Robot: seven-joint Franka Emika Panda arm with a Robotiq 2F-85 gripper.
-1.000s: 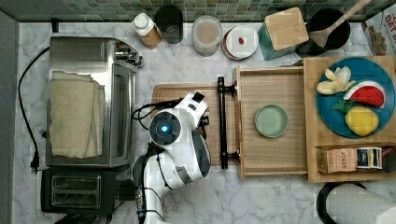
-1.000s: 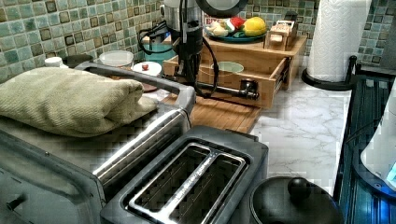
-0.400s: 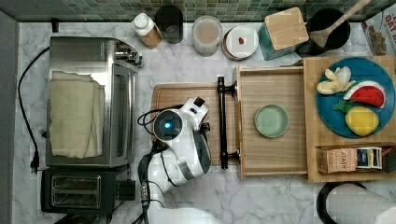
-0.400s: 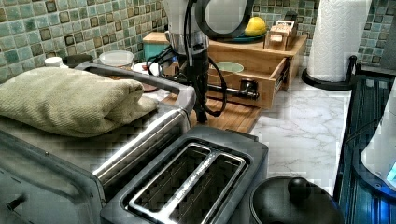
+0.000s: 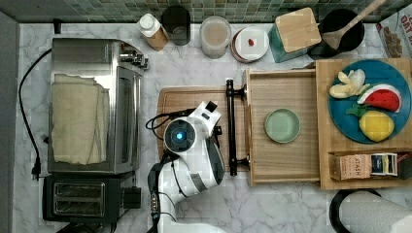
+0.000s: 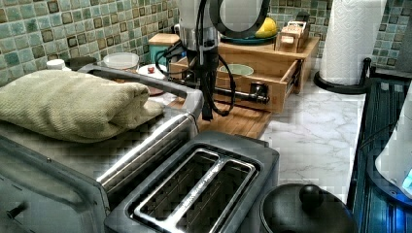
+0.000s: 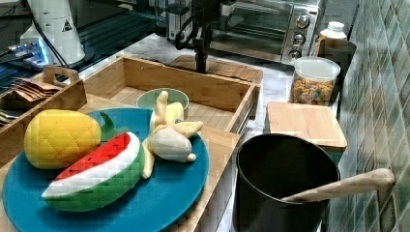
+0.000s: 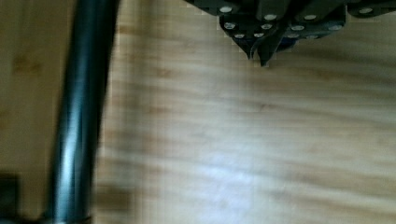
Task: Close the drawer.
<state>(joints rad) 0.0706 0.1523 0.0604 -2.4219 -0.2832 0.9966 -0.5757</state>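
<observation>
The drawer (image 5: 284, 155) is pulled out from under the wooden top, a light-wood tray with a green bowl (image 5: 282, 125) in it. Its long black bar handle (image 5: 231, 127) faces the cutting board (image 5: 187, 99). My gripper (image 6: 206, 115) hangs low over that board, on the top view's left of the handle, a short gap away from it. In the wrist view the fingertips (image 8: 254, 50) are pressed together with nothing between them, and the handle (image 8: 79, 116) runs alongside. The right view has the gripper (image 7: 199, 67) just beyond the drawer's front wall (image 7: 193, 87).
A toaster oven (image 5: 92, 104) with a folded towel and a black toaster (image 5: 85, 199) stand at the top view's left. Jars and canisters (image 5: 215, 36) line the back wall. A blue fruit plate (image 5: 374, 99) sits on the wooden top. A paper towel roll (image 5: 374, 213) stands at the front right.
My gripper has come down toward the cutting board and edged slightly closer to the handle. The drawer has not moved.
</observation>
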